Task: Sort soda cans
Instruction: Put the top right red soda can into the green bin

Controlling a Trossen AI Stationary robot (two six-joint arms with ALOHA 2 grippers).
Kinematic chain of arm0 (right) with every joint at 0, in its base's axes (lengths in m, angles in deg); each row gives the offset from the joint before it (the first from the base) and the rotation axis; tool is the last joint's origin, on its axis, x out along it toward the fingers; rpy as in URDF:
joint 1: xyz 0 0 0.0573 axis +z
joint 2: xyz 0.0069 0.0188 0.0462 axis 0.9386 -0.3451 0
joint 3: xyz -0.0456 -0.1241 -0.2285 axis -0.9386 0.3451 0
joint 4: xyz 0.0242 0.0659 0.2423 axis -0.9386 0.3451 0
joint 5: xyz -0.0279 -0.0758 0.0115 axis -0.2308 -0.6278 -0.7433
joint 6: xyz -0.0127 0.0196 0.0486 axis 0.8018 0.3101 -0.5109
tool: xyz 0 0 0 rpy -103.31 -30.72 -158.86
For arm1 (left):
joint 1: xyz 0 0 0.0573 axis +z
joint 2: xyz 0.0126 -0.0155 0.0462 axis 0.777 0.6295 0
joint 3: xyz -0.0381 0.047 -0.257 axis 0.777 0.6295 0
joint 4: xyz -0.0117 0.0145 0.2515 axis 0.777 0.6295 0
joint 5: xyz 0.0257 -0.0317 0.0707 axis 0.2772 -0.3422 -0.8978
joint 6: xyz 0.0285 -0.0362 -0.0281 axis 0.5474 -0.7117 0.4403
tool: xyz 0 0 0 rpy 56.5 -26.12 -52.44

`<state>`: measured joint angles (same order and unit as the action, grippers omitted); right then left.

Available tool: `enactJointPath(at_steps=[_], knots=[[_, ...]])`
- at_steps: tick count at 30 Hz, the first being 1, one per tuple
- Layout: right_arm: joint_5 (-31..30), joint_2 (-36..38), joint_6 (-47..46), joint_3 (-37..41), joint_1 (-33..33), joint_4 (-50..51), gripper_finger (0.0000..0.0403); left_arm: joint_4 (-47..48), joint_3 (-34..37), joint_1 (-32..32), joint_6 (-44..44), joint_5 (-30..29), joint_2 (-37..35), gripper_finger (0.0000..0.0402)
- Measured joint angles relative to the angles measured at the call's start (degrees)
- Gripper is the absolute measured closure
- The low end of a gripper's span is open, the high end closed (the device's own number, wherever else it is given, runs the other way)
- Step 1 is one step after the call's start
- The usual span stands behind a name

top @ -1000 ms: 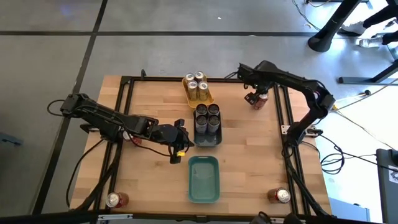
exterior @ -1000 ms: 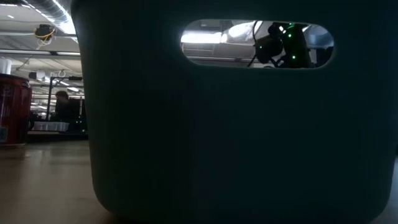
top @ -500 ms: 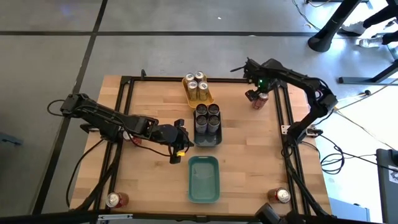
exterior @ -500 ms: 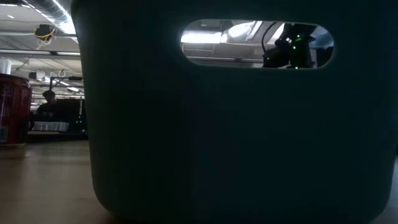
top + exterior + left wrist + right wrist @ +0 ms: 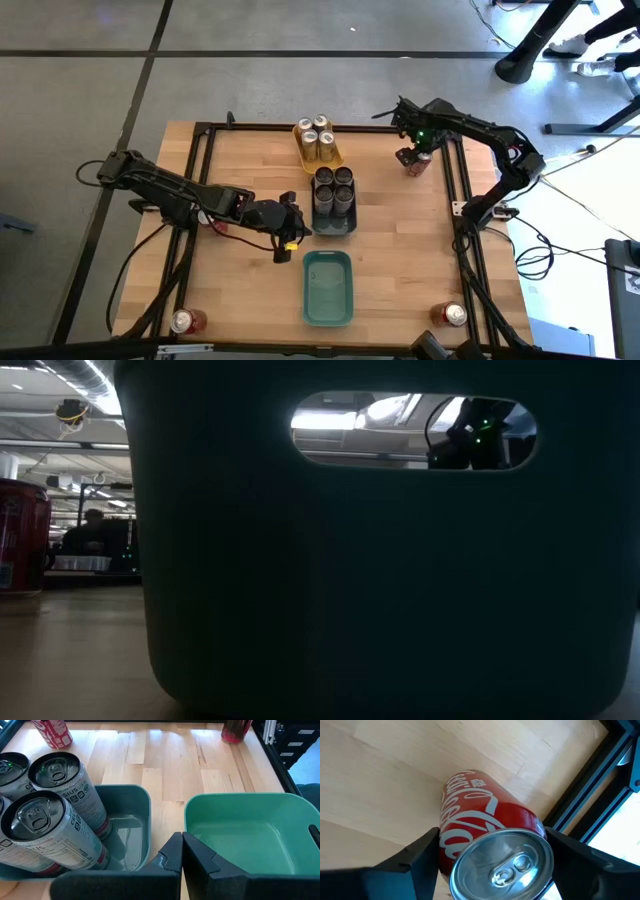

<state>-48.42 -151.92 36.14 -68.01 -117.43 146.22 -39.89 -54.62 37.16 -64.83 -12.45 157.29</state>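
A red soda can [image 5: 485, 835] stands upright at the table's far right [image 5: 417, 163]. My right gripper [image 5: 495, 855] points down over it, open, with one finger on each side of the can's upper part. My left gripper [image 5: 182, 852] is shut and holds nothing. It hovers left of the dark tray [image 5: 333, 222], between that tray and the teal tray [image 5: 327, 288]. Gold cans [image 5: 316, 140] stand in a yellow tray. Dark cans [image 5: 50, 820] stand in the dark tray. My right gripper's fingers [image 5: 427, 852] stand close against the two sides of the red can just below its silver top [image 5: 502, 862]. They come from above. The can stands on the table. Whether the fingers touch it, I cannot tell.
More red cans stand at the near left corner [image 5: 186, 321], at the near right corner [image 5: 449, 315] and under my left arm [image 5: 218, 227]. A black frame rail [image 5: 590, 780] runs close beside the far right can. The teal tray's wall [image 5: 380, 580] fills the low view.
My right gripper has sunk over the red can at the far right and tipped until it points straight down. The can has stayed where it was.
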Motion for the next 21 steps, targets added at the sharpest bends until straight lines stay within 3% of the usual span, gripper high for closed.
enactJointPath(at_steps=[11, 21], knots=[[1.4, 8.8, -0.5, 0.3, 6.1, 0.5, 0.0113, -0.1, 0.0, 0.0, -1.1, 0.0, 0.0, 0.0401], [6.5, 21.7, -7.5, -0.8, 26.4, 4.2, 0.0116, -0.3, 0.0, -0.5, -4.7, 0.0, 0.0, 0.0401]])
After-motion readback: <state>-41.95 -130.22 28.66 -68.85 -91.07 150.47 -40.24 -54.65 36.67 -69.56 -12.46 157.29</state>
